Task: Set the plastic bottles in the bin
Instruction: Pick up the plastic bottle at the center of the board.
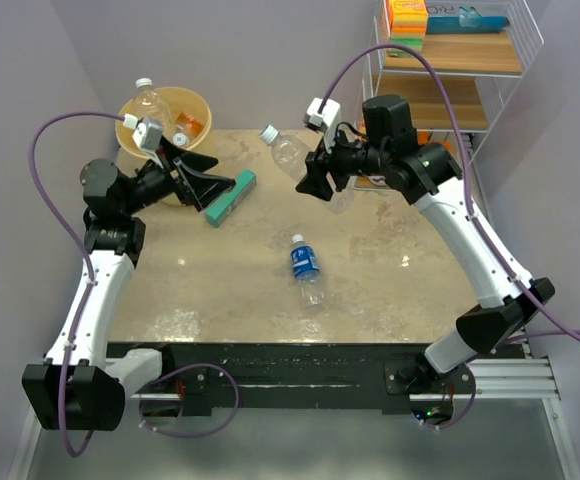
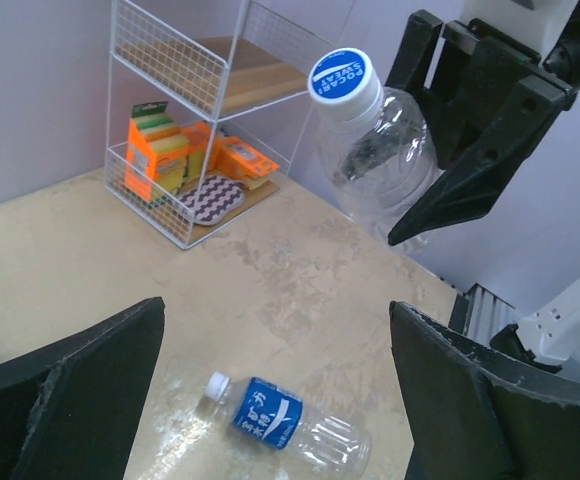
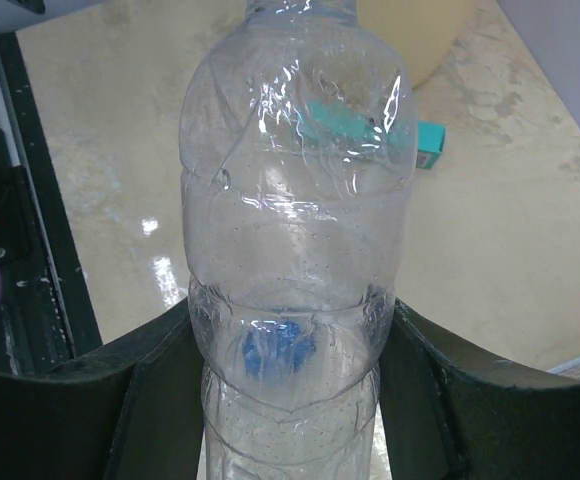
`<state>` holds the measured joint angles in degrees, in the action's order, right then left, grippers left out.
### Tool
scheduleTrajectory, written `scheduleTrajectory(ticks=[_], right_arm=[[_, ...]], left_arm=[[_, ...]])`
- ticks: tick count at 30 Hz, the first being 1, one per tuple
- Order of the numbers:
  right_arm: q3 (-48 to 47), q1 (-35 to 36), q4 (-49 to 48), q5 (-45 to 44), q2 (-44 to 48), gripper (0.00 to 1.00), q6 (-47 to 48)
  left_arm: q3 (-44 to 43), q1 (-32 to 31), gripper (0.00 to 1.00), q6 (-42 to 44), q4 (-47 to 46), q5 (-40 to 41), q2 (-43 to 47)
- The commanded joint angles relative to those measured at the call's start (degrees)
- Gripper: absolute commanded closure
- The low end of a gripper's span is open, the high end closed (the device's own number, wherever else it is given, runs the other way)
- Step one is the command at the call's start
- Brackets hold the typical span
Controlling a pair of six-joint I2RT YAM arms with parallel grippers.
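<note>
- Table point(image 1: 390, 250): carries loose items.
- Bin point(image 1: 202, 108): landmark; bottles already inside.
- Clear bottle point(image 3: 295, 200): clamped at lower body in right hand point(image 1: 310, 183), raised right of bin, not yet over it. Long axis aimed toward bin, white cap leading; likely mid-carry.
- Left hand point(image 1: 215, 190): jaws wide, empty, just near-right of bin.
- Blue-labelled bottle point(image 1: 306, 265): lying flat, well near-right of bin, cap toward far edge; awaits pickup.
</note>
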<state>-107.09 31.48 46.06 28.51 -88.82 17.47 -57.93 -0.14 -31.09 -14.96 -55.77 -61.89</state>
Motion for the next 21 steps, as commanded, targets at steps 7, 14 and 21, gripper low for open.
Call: scheduleTrajectory(ticks=[7, 14, 21], right_arm=[[-3.56, 0.07, -5.54, 15.69, -2.06, 0.59, -5.61], [-4.01, 0.07, -7.83, 20.88, -3.38, 0.58, -8.68], [-3.48, 0.24, -9.15, 23.69, -4.87, 0.58, -10.44]], left_arm=[[-1.57, -4.42, 0.01, -9.77, -12.8, -0.57, -2.53], [-3.68, -6.89, 0.01, -10.21, -14.03, -0.13, -4.82], [-4.03, -8.38, 0.01, -14.34, -19.31, -1.27, -6.14]])
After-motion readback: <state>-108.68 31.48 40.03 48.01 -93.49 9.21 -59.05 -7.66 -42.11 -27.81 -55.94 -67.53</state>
